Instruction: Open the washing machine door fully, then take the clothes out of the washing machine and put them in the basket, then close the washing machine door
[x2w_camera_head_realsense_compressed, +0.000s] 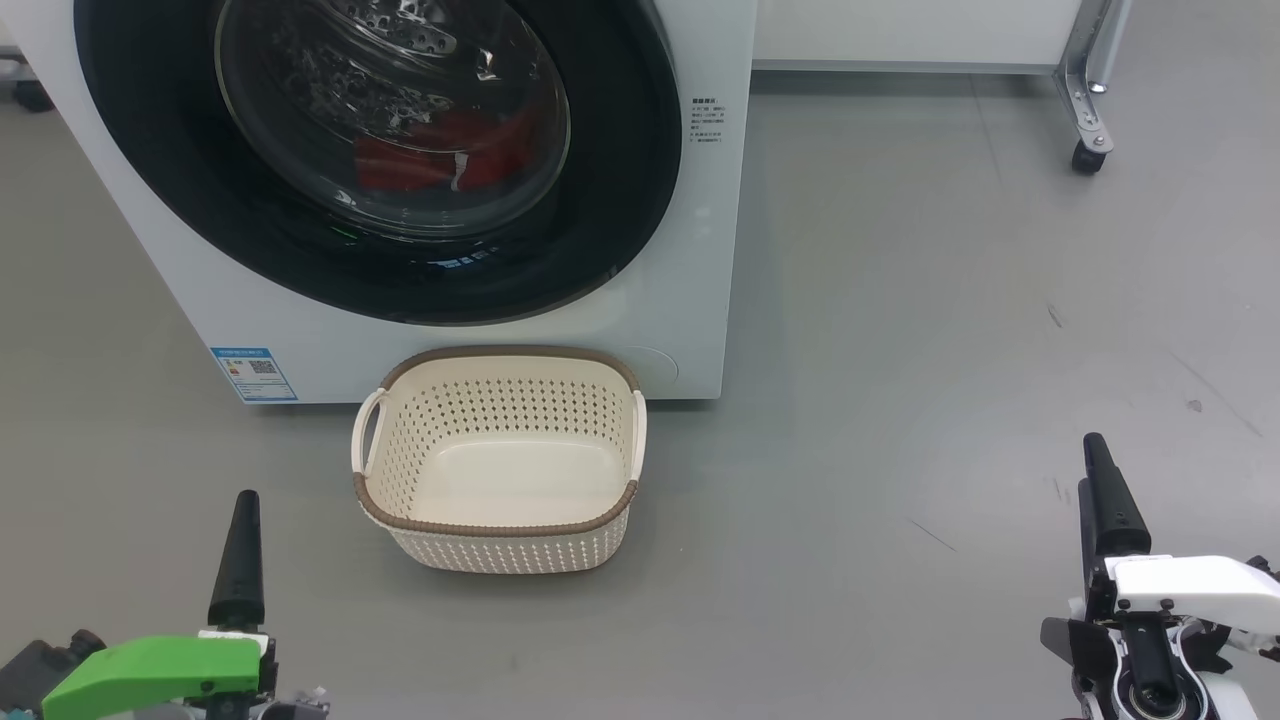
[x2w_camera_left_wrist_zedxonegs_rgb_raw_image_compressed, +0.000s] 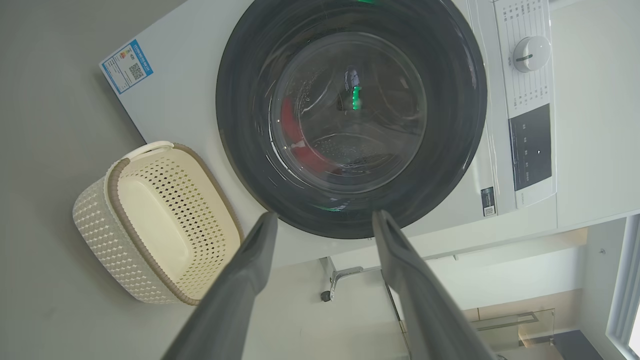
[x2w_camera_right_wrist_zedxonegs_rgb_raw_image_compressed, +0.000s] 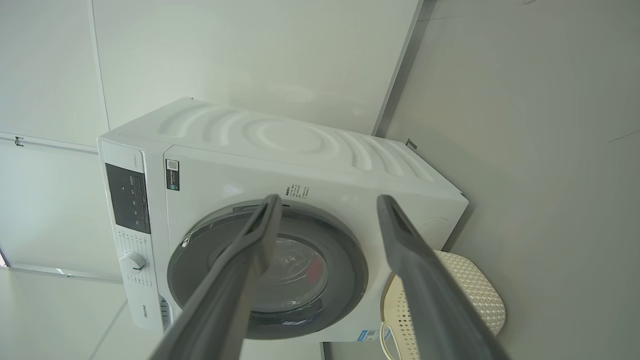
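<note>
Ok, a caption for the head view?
Closed washing machine door, red clothes inside, empty basket in front; left gripper, right gripper open.

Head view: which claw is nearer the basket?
The left claw, green-housed, at lower left: the basket sits close beside it, whereas the white-housed right claw is much farther off, at lower right.

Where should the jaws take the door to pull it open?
On the door, likely the black rim's edge beside the printed label, approached from the robot's right. It sits shut and the glass bulges with nothing to pinch; a grey lip along that edge in the right wrist view hints at a recess, unconfirmed.
</note>
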